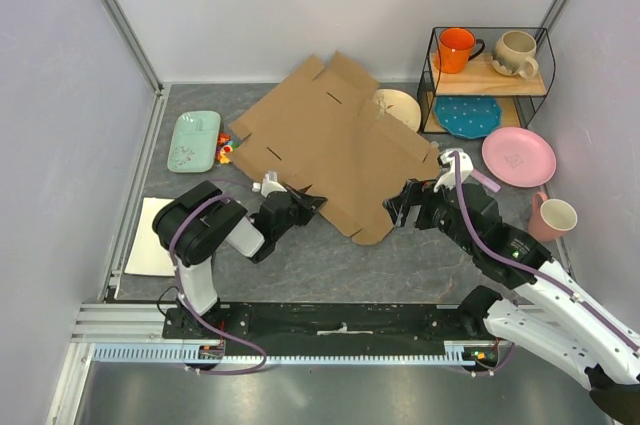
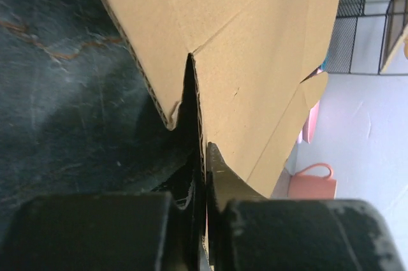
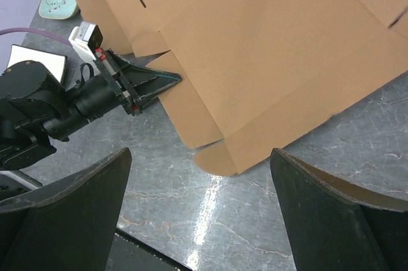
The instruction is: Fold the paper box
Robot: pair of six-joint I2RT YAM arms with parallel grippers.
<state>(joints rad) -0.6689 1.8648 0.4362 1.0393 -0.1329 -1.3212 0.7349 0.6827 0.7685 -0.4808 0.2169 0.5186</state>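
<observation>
The paper box [image 1: 330, 140] is a flat brown cardboard die-cut lying unfolded on the grey table, with its near left part lifted. My left gripper [image 1: 305, 203] is shut on a near-left flap edge; in the left wrist view the fingers [image 2: 220, 175] pinch the thin cardboard [image 2: 255, 41] between them. My right gripper [image 1: 397, 213] is open and empty, hovering just off the box's near corner. In the right wrist view its fingers [image 3: 70, 207] stand wide apart above bare table, with the box [image 3: 268, 48] ahead and the left gripper [image 3: 150, 86] at the box's edge.
A wire rack [image 1: 540, 65] at the back right holds an orange mug [image 1: 457, 48], a beige mug [image 1: 518, 53] and a blue plate [image 1: 467, 116]. A cream plate [image 1: 400, 105], pink plate [image 1: 518, 156], pink mug [image 1: 553, 217], green tray [image 1: 193, 140] and white tray [image 1: 153, 235] surround the box.
</observation>
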